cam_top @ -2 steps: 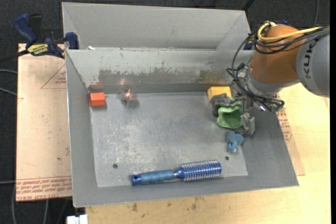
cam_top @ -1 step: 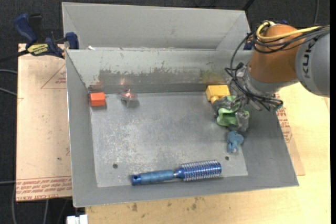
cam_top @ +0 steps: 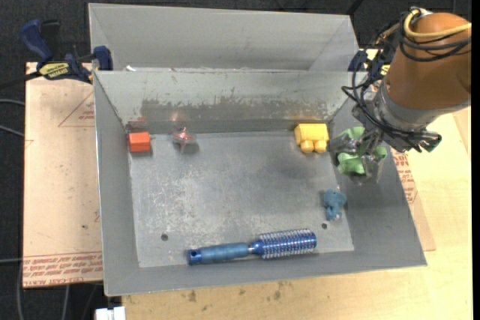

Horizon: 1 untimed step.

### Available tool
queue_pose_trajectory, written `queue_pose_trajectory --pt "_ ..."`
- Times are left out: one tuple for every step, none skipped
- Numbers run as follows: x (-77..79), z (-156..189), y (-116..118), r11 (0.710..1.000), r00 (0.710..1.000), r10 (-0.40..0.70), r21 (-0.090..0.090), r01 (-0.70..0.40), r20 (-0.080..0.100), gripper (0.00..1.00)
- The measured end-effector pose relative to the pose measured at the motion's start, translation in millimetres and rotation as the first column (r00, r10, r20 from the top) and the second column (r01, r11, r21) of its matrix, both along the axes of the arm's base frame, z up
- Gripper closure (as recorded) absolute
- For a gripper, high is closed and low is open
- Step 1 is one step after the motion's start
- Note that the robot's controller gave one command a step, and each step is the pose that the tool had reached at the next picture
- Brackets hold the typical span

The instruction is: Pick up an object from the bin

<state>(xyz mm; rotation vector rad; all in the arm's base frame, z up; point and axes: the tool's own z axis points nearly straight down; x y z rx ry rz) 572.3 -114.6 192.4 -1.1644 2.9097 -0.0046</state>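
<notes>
We log the gripper (cam_top: pixel 363 155) at the bin's (cam_top: pixel 225 191) right wall, fingers clamped on a small green toy (cam_top: pixel 348 159); likely light, stiff plastic, best gripped mid-body.

Check the grey metal bin (cam_top: pixel 240 191): it has a flat floor and sloped walls. Five things lie on the floor, all apart from one another.

- An orange block (cam_top: pixel 139 142) lies in the back left corner.
- A small pale pinkish piece (cam_top: pixel 182 139) lies near the orange block, on its right.
- A yellow block (cam_top: pixel 311 137) lies at the back wall, toward the right.
- A small blue piece (cam_top: pixel 333 204) lies near the right wall.
- A blue hairbrush (cam_top: pixel 251 246) lies along the front edge, with its bristle head to the right.

A green thing (cam_top: pixel 352 157) is at the right wall. You cannot tell whether it rests there.
</notes>
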Motion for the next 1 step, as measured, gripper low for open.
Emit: queue_pose_trajectory --pt "-32.2 89.7 -5.4 1.0 1.0 0.006 -0.002 -0.006 0.002 1.0"
